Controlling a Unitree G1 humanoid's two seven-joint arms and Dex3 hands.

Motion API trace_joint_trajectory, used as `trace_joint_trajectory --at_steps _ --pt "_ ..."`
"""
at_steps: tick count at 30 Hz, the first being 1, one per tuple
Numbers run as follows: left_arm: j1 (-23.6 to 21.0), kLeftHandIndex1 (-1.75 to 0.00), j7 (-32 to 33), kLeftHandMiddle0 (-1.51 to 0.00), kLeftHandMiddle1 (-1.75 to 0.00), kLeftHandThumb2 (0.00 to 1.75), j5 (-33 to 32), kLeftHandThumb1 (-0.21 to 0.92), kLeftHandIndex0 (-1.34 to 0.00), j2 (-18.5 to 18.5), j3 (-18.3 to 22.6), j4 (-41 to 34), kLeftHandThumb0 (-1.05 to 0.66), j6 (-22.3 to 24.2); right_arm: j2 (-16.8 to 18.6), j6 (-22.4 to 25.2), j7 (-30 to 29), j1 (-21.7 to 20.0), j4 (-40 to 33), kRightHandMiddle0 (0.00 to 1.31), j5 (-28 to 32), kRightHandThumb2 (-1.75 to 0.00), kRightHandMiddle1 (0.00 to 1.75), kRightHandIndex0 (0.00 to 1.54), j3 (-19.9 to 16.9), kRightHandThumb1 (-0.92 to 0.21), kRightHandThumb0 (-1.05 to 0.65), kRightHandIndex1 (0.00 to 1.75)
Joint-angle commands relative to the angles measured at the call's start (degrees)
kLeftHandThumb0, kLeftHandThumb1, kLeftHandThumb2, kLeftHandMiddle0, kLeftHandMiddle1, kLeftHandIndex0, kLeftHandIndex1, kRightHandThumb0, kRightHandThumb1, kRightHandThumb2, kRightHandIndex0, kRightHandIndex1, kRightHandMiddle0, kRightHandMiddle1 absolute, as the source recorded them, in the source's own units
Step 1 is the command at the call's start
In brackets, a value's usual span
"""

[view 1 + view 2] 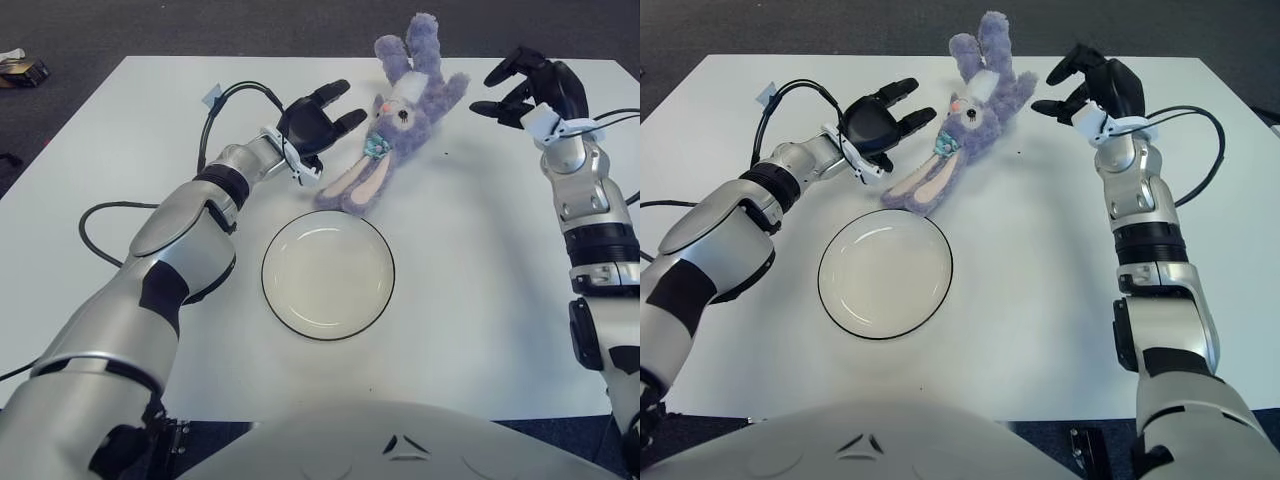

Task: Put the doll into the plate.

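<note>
Looks like a robotics lab or test room to me, not anybody's home. The robot's at a plain white table (480, 330) with nothing homey about it, and the floor (200, 25) around it is dark grey office-type carpet. Black cables (105, 225) run loose across the tabletop to the arm, one with a little tape tag on it. There's some small gear (20, 68) sitting on the floor at the far left, can't tell what it is.
</note>
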Motion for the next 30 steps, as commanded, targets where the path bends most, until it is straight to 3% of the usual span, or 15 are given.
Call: trace_joint_trajectory --at_steps 1,3,7,13,20,26,27,30 --pt "-0.6 -0.04 1.1 -0.21 -0.01 0.00 0.8 0.88 -0.41 0.1 -0.6 0.3 -0.72 -0.3 1.3 0.1 -1.2 -3.2 3.3 0.62 -2.4 -0.06 0.50 0.70 2.6 -0.84 -0.10 0.31" --pt "-0.6 -0.04 1.2 -0.21 -0.01 0.00 0.8 0.88 -0.41 0.1 -0.7 0.4 -0.72 -0.3 1.8 -0.5 -1.6 -4.6 6.0 0.65 -3.3 -0.04 0.33 0.70 4.0 -0.84 -0.12 0.16" --pt "-0.5 -0.03 1.4 -0.22 -0.01 0.00 0.7 0.88 -0.42 -0.1 -0.8 0.5 -0.72 -0.2 2.0 -3.3 -2.5 -7.7 12.4 0.65 -5.3 -0.01 0.16 0.66 7.0 -0.83 -0.15 0.03" --pt "-0.4 -0.03 1.9 -0.23 -0.01 0.00 0.6 0.88 -0.43 -0.2 -0.9 0.4 -0.71 -0.3 2.3 -6.2 -2.7 -11.5 19.9 0.59 -7.9 -0.01 0.08 0.61 11.2 -0.83 -0.19 0.00" --pt "-0.1 -0.04 3.9 -0.25 -0.02 0.00 0.3 0.88 -0.46 -0.3 -0.6 0.2 -0.69 -1.0 3.5 -8.0 -2.1 -13.4 24.1 0.58 -8.3 0.00 0.05 0.59 13.6 -0.83 -0.17 0.00" --pt "0.5 -0.10 11.5 -0.34 -0.05 0.05 -1.1 0.91 -0.59 0.1 0.8 -0.3 -0.59 -5.6 4.4 -7.5 -1.6 -14.4 25.6 0.57 -8.2 0.00 0.04 0.55 15.0 -0.81 -0.15 0.00" --pt "0.6 -0.16 13.0 -0.38 -0.09 0.10 -1.4 0.92 -0.62 0.2 1.1 -0.3 -0.52 -6.9 4.5 -7.3 -1.2 -14.6 25.9 0.55 -8.3 0.00 0.03 0.51 15.2 -0.80 -0.16 0.00" --pt "0.7 -0.51 15.4 -0.33 -0.35 0.17 -1.8 0.92 -0.52 0.2 1.6 -0.2 -0.43 -9.3 4.6 -7.1 -0.7 -14.9 26.2 0.53 -8.2 0.00 0.02 0.46 15.7 -0.79 -0.19 0.00"
